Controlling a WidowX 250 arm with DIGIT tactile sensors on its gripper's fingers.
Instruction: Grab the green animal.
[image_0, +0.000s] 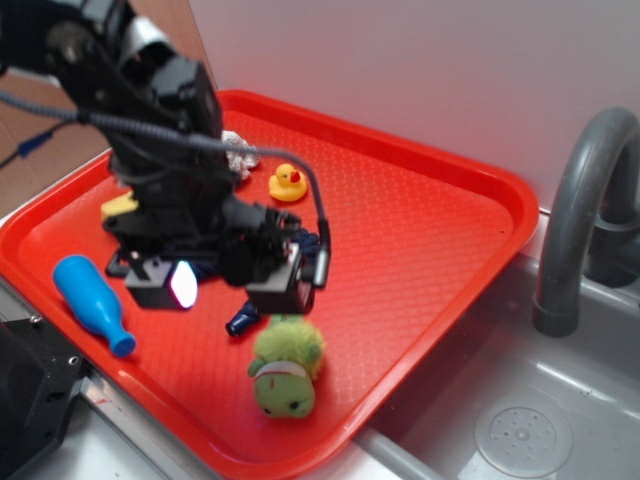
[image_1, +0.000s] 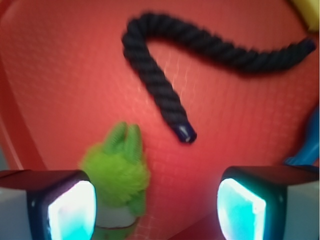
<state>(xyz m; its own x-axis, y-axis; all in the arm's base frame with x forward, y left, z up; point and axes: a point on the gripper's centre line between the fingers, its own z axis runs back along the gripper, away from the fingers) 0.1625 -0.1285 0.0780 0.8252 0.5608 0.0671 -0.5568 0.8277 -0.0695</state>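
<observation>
While the green plush animal (image_0: 287, 372) lies free on the red tray (image_0: 420, 210), near its front edge, the grab has not yet been made. The gripper (image_0: 228, 290) hangs just above and behind the toy with its jaws spread wide and nothing between them; in the wrist view the fingers (image_1: 70, 207) frame the bottom corners, and the plush (image_1: 119, 172) sits close to the left one rather than midway between the two. So the approach looks partly done: the tool is near the right thing, but by my reading it would need to shift toward the toy to centre it, come down, and close. Other things lie close by and could get in the way: a dark blue rope (image_1: 165, 95) curls across the tray just beyond the toy, a blue bowling pin (image_0: 92, 302) lies to one side, and a yellow rubber duck (image_0: 288, 183) stands farther back, well apart from the target.
</observation>
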